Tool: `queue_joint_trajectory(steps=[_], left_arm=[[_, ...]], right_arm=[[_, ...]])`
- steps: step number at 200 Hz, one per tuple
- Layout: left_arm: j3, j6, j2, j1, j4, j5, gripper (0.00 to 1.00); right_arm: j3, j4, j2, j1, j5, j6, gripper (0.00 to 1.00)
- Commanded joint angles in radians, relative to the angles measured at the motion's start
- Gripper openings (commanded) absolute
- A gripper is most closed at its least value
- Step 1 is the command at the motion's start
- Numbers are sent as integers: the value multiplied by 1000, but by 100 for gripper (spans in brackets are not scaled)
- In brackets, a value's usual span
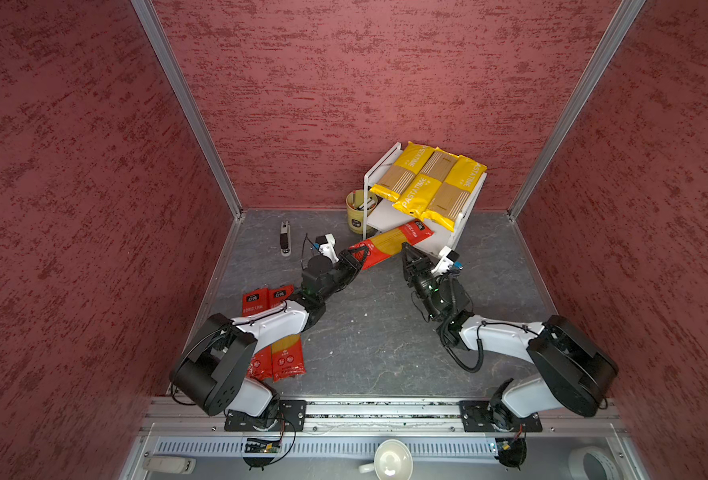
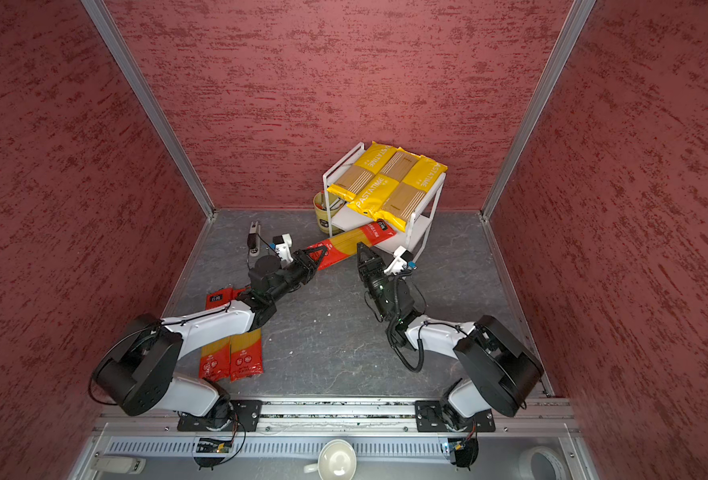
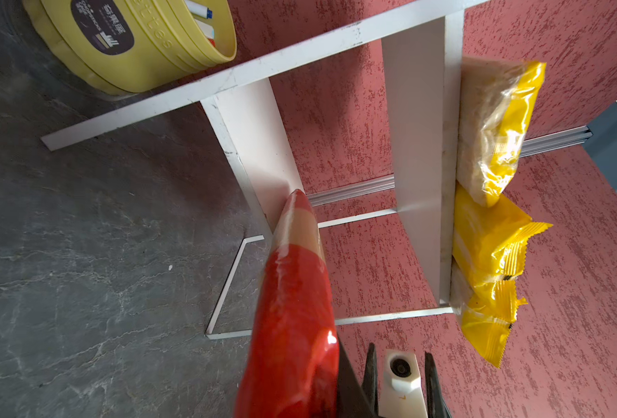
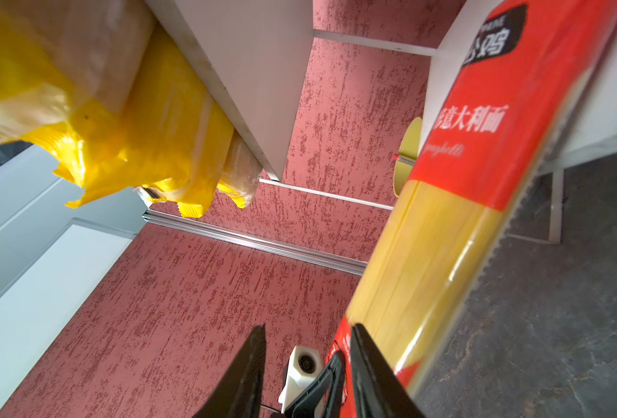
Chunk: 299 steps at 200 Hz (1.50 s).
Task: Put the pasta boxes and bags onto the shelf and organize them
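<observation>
A yellow cup (image 1: 358, 222) of pens stands upright at the back of the grey stone-look tabletop (image 1: 377, 332), near the back wall; the left wrist view shows its dark label (image 3: 102, 30) and a blue-capped pen (image 3: 200, 9); a small black-and-white device (image 1: 285, 243) lies flat nearby, apart from it; red textured walls (image 1: 344, 83) close three sides, joined by aluminium posts (image 1: 186, 108); beyond the front rail (image 1: 385, 409) sit a white mug (image 1: 389, 459), a tape roll (image 1: 577, 457) and a pale oblong gadget (image 1: 169, 464).
</observation>
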Motion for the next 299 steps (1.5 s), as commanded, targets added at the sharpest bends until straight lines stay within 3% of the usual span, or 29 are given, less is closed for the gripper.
queue_joint_trajectory(steps=[1, 20, 57, 108, 156, 187, 219, 247, 274, 299], left_arm=[[63, 44, 3, 4, 133, 5, 0], [138, 126, 42, -3, 70, -4, 0], [261, 122, 200, -9, 68, -23, 0], [429, 167, 380, -47, 36, -165, 0], [455, 149, 434, -81, -3, -298, 0], [457, 151, 443, -99, -26, -300, 10], [456, 110, 443, -95, -59, -281, 19], [425, 81, 436, -99, -27, -313, 10], [399, 85, 414, -94, -4, -341, 1], [377, 108, 395, -85, 7, -372, 0]], right_arm=[[-39, -27, -51, -2, -18, 34, 41], [-67, -81, -83, -2, -34, 41, 41], [-121, -220, -162, -1, -42, 56, 42], [-169, -386, -251, -1, -17, 56, 42], [-158, -439, -253, -1, -36, 45, 42], [-139, -452, -231, -1, -73, 35, 42], [-46, -625, -199, -1, -143, -9, 42], [65, -766, -150, -1, -195, -86, 42], [88, -765, -122, 2, -209, -69, 42], [76, -763, -137, 32, -162, -51, 42]])
